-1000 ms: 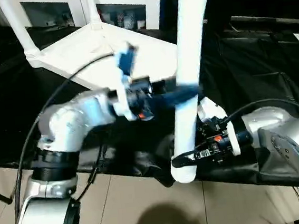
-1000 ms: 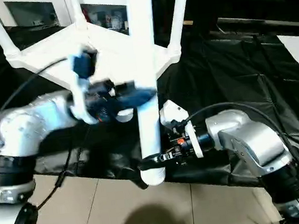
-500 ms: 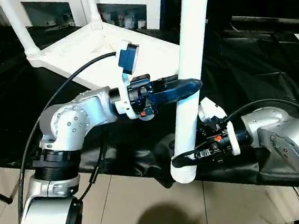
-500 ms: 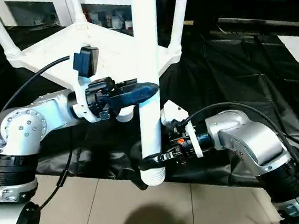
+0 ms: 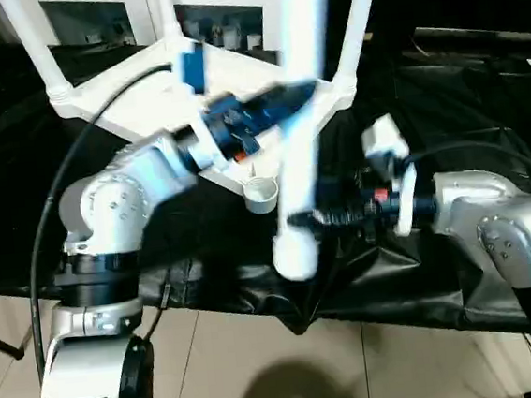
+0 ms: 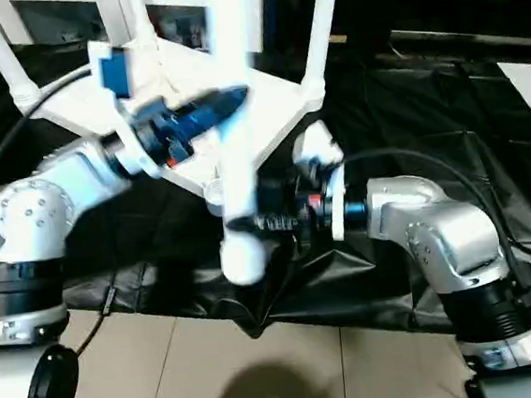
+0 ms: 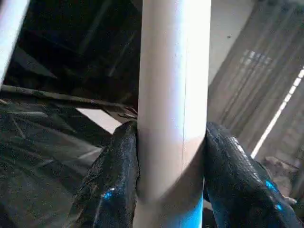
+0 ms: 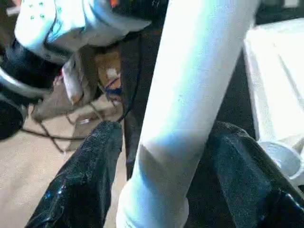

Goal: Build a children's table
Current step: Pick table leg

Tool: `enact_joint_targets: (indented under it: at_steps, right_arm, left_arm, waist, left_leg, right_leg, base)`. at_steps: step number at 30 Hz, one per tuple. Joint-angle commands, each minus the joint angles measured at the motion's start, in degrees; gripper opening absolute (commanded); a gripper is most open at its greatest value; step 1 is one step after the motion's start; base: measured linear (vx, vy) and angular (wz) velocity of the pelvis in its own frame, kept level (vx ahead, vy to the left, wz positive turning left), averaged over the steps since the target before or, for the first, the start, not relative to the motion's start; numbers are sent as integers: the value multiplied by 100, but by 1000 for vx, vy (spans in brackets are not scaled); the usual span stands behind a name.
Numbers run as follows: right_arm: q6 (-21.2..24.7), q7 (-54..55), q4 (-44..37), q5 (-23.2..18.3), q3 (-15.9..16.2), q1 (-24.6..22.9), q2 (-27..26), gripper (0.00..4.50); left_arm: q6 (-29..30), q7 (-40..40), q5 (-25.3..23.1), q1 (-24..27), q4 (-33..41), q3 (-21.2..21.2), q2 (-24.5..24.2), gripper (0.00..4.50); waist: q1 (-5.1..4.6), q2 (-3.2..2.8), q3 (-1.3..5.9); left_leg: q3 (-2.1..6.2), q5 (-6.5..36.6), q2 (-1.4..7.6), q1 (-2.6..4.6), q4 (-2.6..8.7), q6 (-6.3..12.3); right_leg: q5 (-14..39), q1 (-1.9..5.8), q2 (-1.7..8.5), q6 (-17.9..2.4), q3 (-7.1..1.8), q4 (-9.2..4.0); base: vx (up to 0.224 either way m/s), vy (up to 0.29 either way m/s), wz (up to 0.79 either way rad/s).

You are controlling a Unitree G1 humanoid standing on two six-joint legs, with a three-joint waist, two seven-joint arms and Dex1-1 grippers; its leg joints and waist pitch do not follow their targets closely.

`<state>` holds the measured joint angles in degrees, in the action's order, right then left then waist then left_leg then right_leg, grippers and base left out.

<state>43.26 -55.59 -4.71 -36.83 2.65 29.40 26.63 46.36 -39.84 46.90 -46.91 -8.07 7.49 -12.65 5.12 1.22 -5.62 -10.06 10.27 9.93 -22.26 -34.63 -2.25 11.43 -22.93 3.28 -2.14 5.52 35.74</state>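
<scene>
Operator, note that the loose leg (image 5: 297,111) is smeared by motion in the head views and its upper end is cut off by the frame's top edge. The left gripper (image 5: 288,95) is blurred where it meets that leg, so contact cannot be read there. The tabletop (image 5: 156,92) is partly hidden behind the left arm. The three fitted legs (image 5: 32,43) run out of frame. The corner socket (image 5: 261,192) beside the loose leg shows without detail.
</scene>
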Motion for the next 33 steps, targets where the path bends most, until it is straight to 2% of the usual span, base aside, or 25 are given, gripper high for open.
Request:
enact_joint_targets:
  at_steps: [1, 6, 10, 14, 15, 18, 21, 25, 30, 33]
  right_arm:
    - [101, -4, -233, -220, -145, 62, -15, 301]
    - [415, 210, -274, -581, -356, 107, -177, 301]
    - [619, 379, -259, -648, -342, 130, -277, 301]
    - [797, 758, -6, -440, -256, 205, -457, 301]
    - [802, 862, 158, -361, -253, 269, -531, 301]
    - [797, 844, 245, -372, -221, 320, -527, 301]
    - [764, 669, 290, -355, -123, 365, -438, 301]
    - [731, 356, 220, -372, -14, 372, -292, 301]
    - [612, -738, -24, -522, 245, 350, 115, 301]
    - [600, -933, -66, -540, 321, 359, 180, 301]
  left_arm:
    - [-9, 156, -16, -85, -17, 89, 35, 172]
    - [21, 339, 51, -120, -51, 203, 143, 172]
    - [41, 377, 85, -124, -69, 228, 183, 172]
    - [40, 157, 138, -56, 38, 165, 172, 172]
    - [5, -129, 196, 11, 152, 97, 151, 172]
    - [55, -441, 358, 68, 265, 60, 146, 172]
    - [159, -658, 533, 90, 296, 57, 151, 172]
    - [253, -888, 623, 124, 348, 7, 90, 172]
    - [616, -1546, 794, 208, 541, -249, -196, 172]
    - [652, -1579, 834, 208, 547, -264, -202, 172]
  waist:
    - [-1, -6, 397]
    - [-10, 7, 386]
    - [-8, 6, 379]
    - [-21, 2, 378]
    - [-29, 5, 381]
    - [-14, -6, 385]
    - [-12, -2, 397]
    - [-12, -3, 401]
    - [-11, 0, 387]
    - [-10, 5, 383]
  left_leg:
    - [138, 366, 356, 93, 355, 431]
    - [130, 390, 345, 96, 362, 405]
    - [131, 428, 347, 100, 372, 352]
    - [136, 441, 352, 106, 384, 278]
    - [128, 414, 340, 100, 387, 246]
    - [128, 350, 360, 109, 391, 223]
    - [127, 294, 361, 102, 394, 283]
    - [126, 270, 364, 100, 394, 317]
    - [121, 247, 368, 97, 390, 418]
    - [113, 312, 367, 103, 384, 428]
  right_leg:
    - [426, 367, 567, -1271, -401, -415]
    - [652, 368, 572, -1195, -401, -454]
    - [807, 354, 567, -1129, -398, -470]
    - [842, 343, 575, -1098, -401, -473]
    - [890, 342, 579, -1093, -404, -480]
    - [718, 344, 585, -1129, -411, -455]
    - [472, 363, 582, -1163, -406, -428]
    - [411, 372, 587, -1182, -408, -423]
    - [281, 374, 580, -1229, -411, -403]
    - [391, 369, 589, -1258, -414, -421]
  base:
    - [0, 0, 0]
    - [0, 0, 0]
    - [0, 0, 0]
    - [0, 0, 0]
    - [0, 0, 0]
    - [0, 0, 0]
    - [0, 0, 0]
    - [0, 0, 0]
    - [0, 0, 0]
    - [0, 0, 0]
